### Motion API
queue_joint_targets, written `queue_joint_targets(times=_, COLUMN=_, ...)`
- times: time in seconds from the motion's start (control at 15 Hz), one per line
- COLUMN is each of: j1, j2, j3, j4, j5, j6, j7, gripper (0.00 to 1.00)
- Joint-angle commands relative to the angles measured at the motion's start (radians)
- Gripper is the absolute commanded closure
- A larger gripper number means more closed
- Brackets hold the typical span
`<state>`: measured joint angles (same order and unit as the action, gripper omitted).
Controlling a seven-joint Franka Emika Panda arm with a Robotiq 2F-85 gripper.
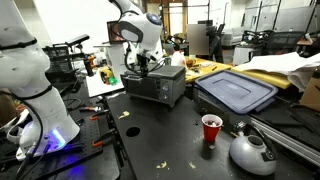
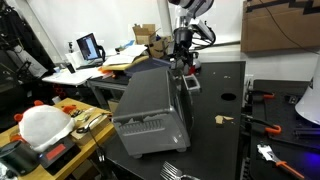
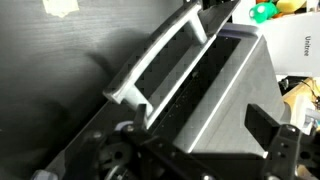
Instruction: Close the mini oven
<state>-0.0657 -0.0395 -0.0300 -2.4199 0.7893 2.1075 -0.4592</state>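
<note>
Hangs as a black two-fingered Robotiq gripper (image 1: 146, 64) just above the small boxy silver-grey metal mini oven (image 1: 156, 86), over its door edge. Shows fingers (image 3: 268, 128) spread wide in the wrist view, pinching nothing — contact with the oven impossible to tell. Looks down there on a pale grey door handle (image 3: 150, 52) and dark glass beside the brushed metal top.

Stands on the black table (image 1: 170, 140), long axis across the exterior view, vented side panel (image 2: 145, 125) facing the camera elsewhere, door side on the right.

Further out — a flat grey-blue bin (image 1: 236, 92) with its lid on, a red plastic cup (image 1: 211, 130), and a silver kettle (image 1: 250, 152).
</note>
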Motion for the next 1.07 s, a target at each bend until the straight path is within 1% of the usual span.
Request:
queue_joint_targets(times=0.0, j1=0.039, j2=-0.043, j3=0.014, j4=-0.004, j5=0.058, j6=0.045, j7=-0.006, gripper=0.0)
queue_joint_targets(times=0.2, j1=0.075, j2=-0.027, j3=0.041, j4=0.002, j5=0.073, j6=0.128, j7=-0.022, gripper=0.0)
queue_joint_targets(times=0.33, j1=0.097, j2=-0.032, j3=0.06, j4=-0.008, j5=0.053, j6=0.172, j7=-0.025, gripper=0.0)
queue_joint_targets(times=0.47, j1=0.111, j2=-0.05, j3=0.076, j4=-0.019, j5=-0.03, j6=0.194, j7=-0.009, gripper=0.0)
queue_joint_targets(times=0.6, j1=0.115, j2=-0.072, j3=0.083, j4=-0.03, j5=-0.141, j6=0.202, j7=0.02, gripper=0.0)
queue_joint_targets(times=0.87, j1=0.12, j2=-0.143, j3=0.083, j4=-0.05, j5=-0.353, j6=0.193, j7=0.078, gripper=0.0)
queue_joint_targets(times=1.0, j1=0.121, j2=-0.174, j3=0.08, j4=-0.053, j5=-0.433, j6=0.191, j7=0.098, gripper=0.0)
